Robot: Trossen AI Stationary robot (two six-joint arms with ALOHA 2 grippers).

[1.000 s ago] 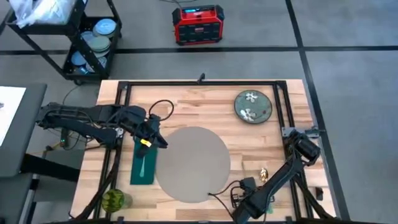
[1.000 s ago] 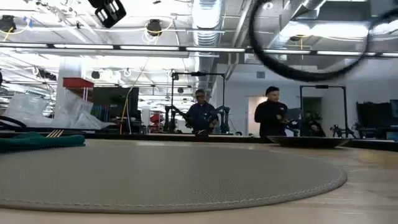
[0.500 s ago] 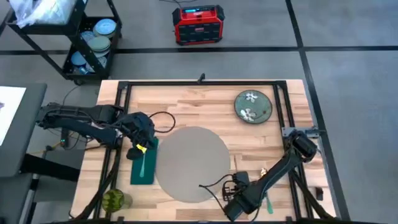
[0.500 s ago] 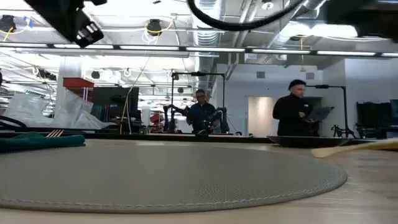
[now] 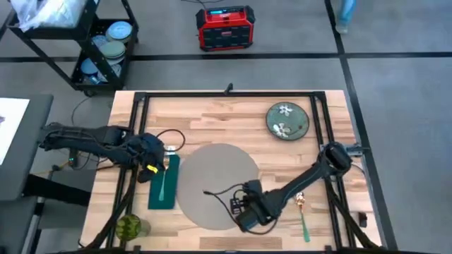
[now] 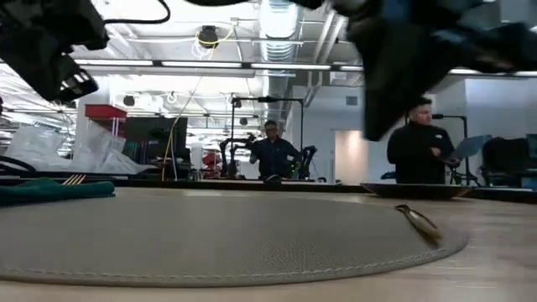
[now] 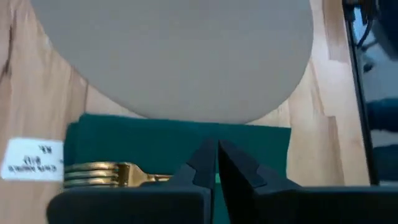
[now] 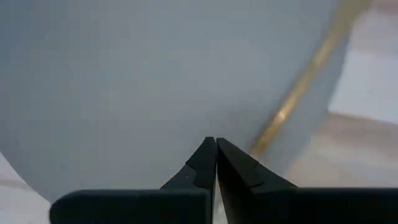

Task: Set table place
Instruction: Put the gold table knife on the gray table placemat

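The round grey placemat (image 5: pixel 212 176) lies flat on the wooden table (image 5: pixel 233 116). On its left a green napkin (image 5: pixel 164 190) carries a gold fork (image 7: pixel 106 174). The floral plate (image 5: pixel 287 120) sits at the far right. A thin gold utensil (image 6: pixel 417 222) lies on the placemat's right rim, and it also appears in the right wrist view (image 8: pixel 298 87). My left gripper (image 7: pixel 216 155) hangs shut above the napkin's far end. My right gripper (image 8: pixel 214 155) hangs shut above the placemat's near right part. In the low view both are clear of the table.
Another utensil with a gold head (image 5: pixel 300 201) and a green handle (image 5: pixel 305 229) lies on the wood right of the placemat. A green round object (image 5: pixel 129 227) sits at the near left corner. A black frame (image 5: pixel 321 120) borders the tabletop. People stand in the room beyond.
My left gripper has moved from the placemat's far-left rim toward the table's left edge, over the napkin. My right gripper has swept from the near right corner leftward over the placemat. The gold utensil, tilted at the right in the low view, now lies flat on the placemat's rim.
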